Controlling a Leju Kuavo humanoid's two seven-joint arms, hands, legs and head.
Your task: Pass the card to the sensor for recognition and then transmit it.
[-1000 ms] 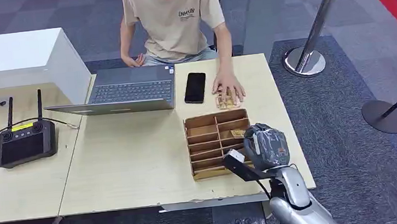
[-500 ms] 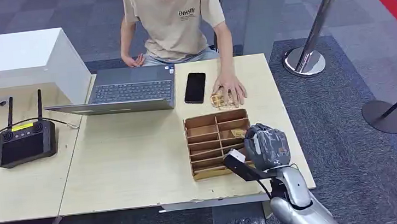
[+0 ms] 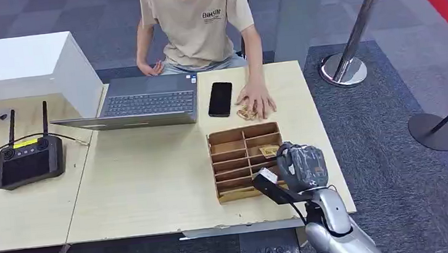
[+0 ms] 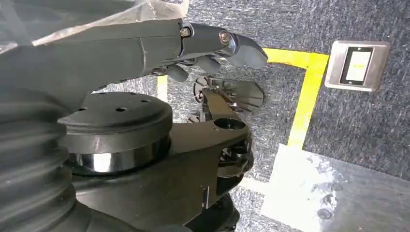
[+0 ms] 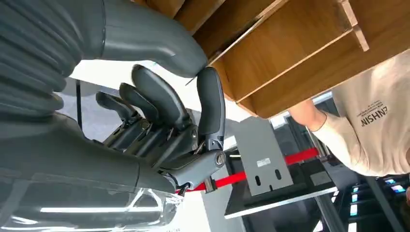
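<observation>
- Since a second ago, person's hand (image 3: 256,103) slides its cards slightly toward the black phone (image 3: 220,99); right hand (image 3: 300,165) barely shifts.
- Right hand sits at the brown wooden compartment tray (image 3: 237,162), fingers (image 5: 211,101) curled, holding a small tan card.
- Small tan card (image 3: 269,151) is between the right hand's fingertips, over the tray.
- Left hand (image 4: 212,48) hangs over the floor, released.

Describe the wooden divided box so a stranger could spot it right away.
On the light wooden table, look near the right edge, in front of the black phone. The wooden box sits there, beside the right hand; it alone is split into compartments.
</observation>
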